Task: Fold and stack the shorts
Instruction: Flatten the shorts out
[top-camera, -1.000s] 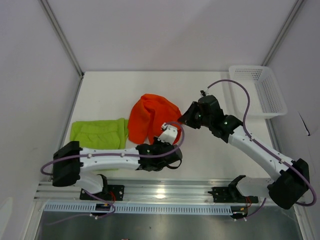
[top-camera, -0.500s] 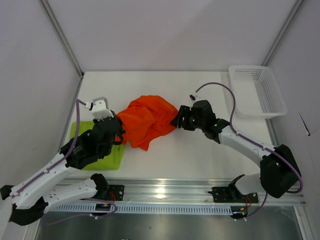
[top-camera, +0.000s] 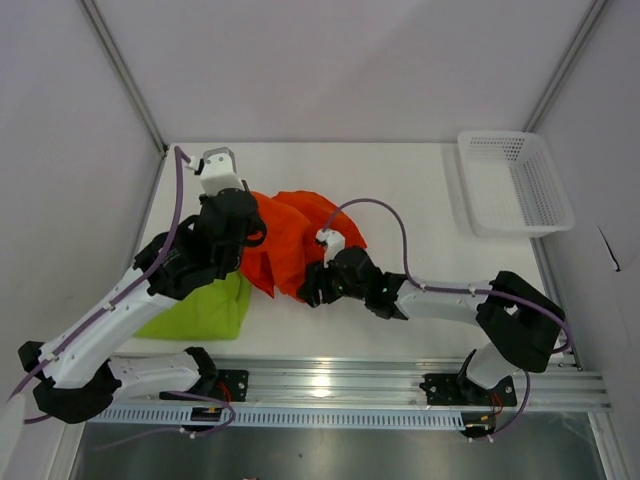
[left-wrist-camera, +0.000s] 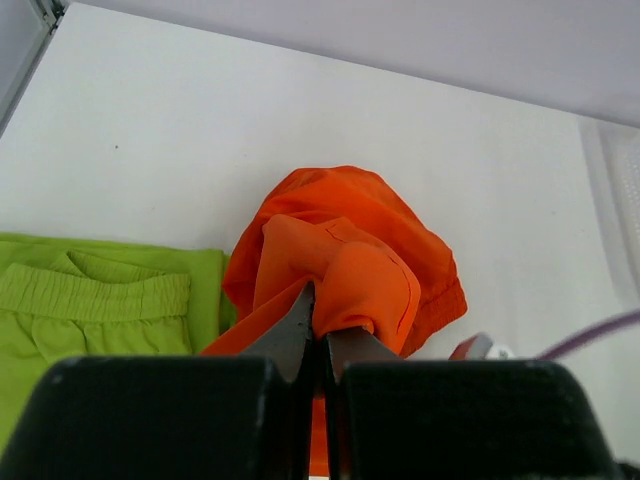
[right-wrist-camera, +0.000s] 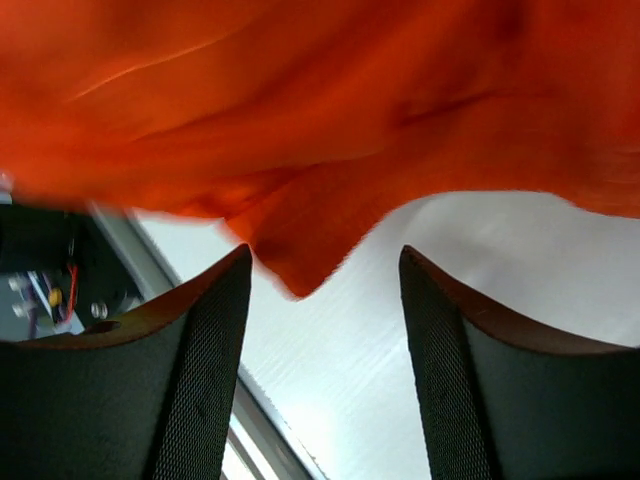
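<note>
Judged step in hand: folding of the orange-red shorts (top-camera: 305, 225), with stacking not yet begun. Found them bunched at mid-table, lifted on the left side, touching the right edge of the lime green shorts (top-camera: 205, 310). Found the green pair flat near the left edge, partly hidden under the left arm, apparently folded already.

Noted left gripper (left-wrist-camera: 318, 312) pinched tight on a rolled fold of orange cloth, raised off the table (top-camera: 420, 190). Noted right gripper (right-wrist-camera: 325, 258) with jaws spread wide, low at the near side of the orange heap. Saw a hanging corner of cloth just ahead of the gap, not clamped. Saw white mesh basket (top-camera: 515, 185) at far right, well apart.

Reckoned next move called for closing the right jaws on that near corner, then drawing the two holds apart to spread the cloth flat before any crease. Flagged risk: loose corner slipping from the gap before closure.
</note>
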